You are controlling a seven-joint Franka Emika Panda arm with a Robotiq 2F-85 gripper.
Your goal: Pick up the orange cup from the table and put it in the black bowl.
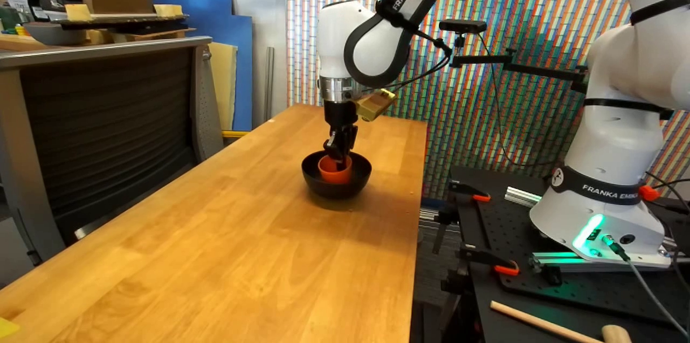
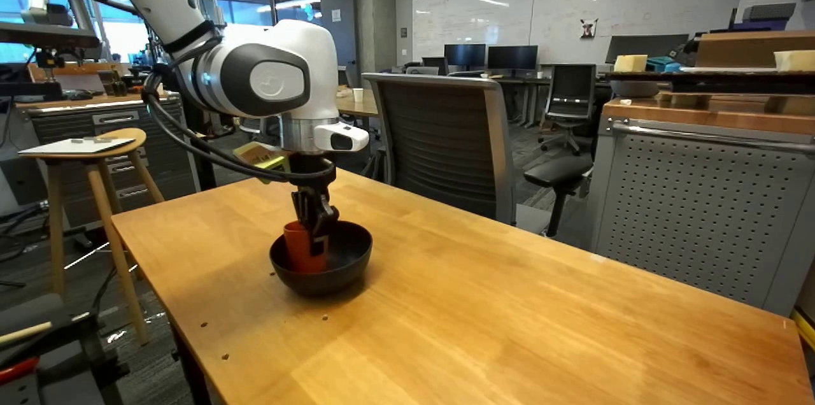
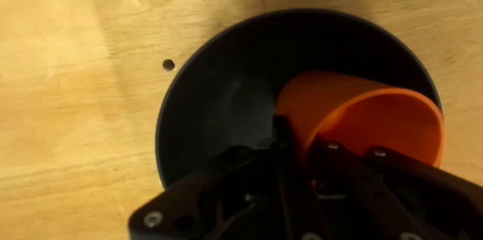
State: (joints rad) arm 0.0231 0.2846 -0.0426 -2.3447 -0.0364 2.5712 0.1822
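Observation:
The orange cup [image 1: 331, 175] is inside the black bowl [image 1: 361, 181] on the light-wood table [image 1: 242, 235]. In an exterior view the cup [image 2: 298, 249] stands nearly upright against one side of the bowl [image 2: 353, 268]. My gripper [image 1: 340, 162] reaches down into the bowl from above. In the wrist view the gripper [image 3: 298, 130] has one finger outside the cup [image 3: 317, 93] and one inside it, close together with the cup's wall between them. The fingers hide part of the cup's near rim and the near part of the bowl [image 3: 234, 62]. Whether the cup touches the bowl's bottom is hidden.
A grey-framed chair [image 2: 439, 144] stands at the table's long side, with a perforated grey cabinet [image 2: 700, 207] beyond it. The robot's base [image 1: 598, 219] is on a black bench [image 1: 485, 289] across a gap from the table. A wooden stool [image 2: 105, 163] stands past the table's end.

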